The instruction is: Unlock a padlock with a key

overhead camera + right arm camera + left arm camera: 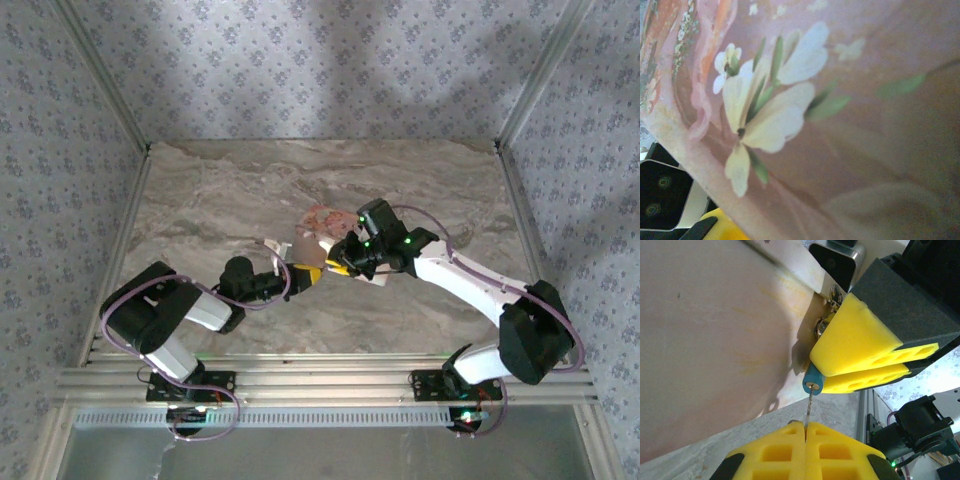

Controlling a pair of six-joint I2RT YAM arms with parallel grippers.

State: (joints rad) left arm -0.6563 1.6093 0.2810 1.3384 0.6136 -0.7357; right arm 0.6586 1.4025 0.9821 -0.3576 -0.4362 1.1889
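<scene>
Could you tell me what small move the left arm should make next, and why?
Probably ease the key straight further into the padlock before turning. The left gripper is shut on the key, whose tip only just meets the padlock's end, and the right gripper clamps the padlock.

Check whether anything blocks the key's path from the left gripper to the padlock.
Nothing visible does. The key, pinched in the shut left gripper, reaches straight to the end face of the padlock, which the right gripper holds. The pink box lies beside them, off that line.
</scene>
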